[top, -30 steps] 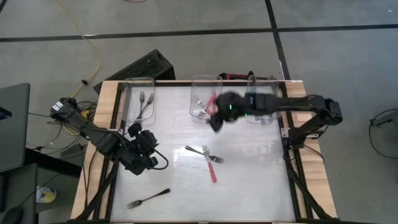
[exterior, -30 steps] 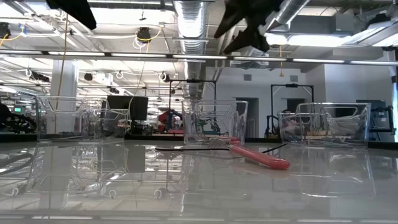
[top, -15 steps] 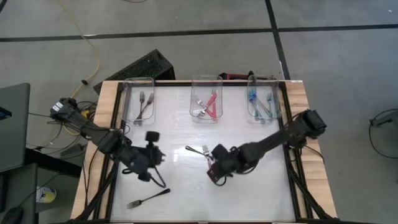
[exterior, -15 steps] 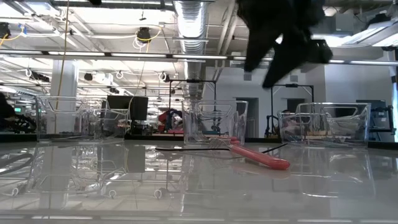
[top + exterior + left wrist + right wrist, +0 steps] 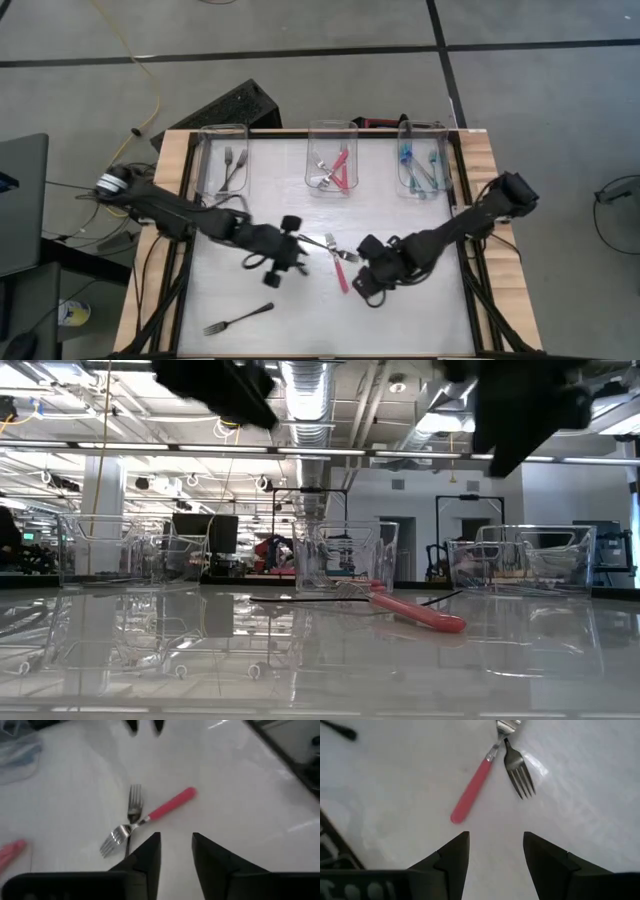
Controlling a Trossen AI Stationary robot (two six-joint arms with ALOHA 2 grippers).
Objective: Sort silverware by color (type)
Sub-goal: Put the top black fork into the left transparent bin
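A pink-handled fork (image 5: 342, 271) lies in the table's middle, its tines crossing a grey metal fork (image 5: 314, 241). Both also show in the left wrist view, the pink fork (image 5: 167, 808) beside the grey fork (image 5: 132, 810), and in the right wrist view, the pink fork (image 5: 472, 790) beside the grey fork (image 5: 519, 775). My left gripper (image 5: 297, 254) is open above the table, just left of the two forks. My right gripper (image 5: 362, 282) is open, just right of the pink handle's end. A dark fork (image 5: 238, 318) lies near the front left.
Three clear bins stand along the far edge: the left bin (image 5: 222, 135) holds grey forks, the middle bin (image 5: 332, 128) pink ones, the right bin (image 5: 422, 128) teal ones. The two grippers are close together over the table's middle.
My right gripper has gone from over the middle bin toward the near edge and stands beside the pink fork's handle. My left gripper has gone toward the table's right, up to the two crossed forks. The forks on the table have stayed where they were.
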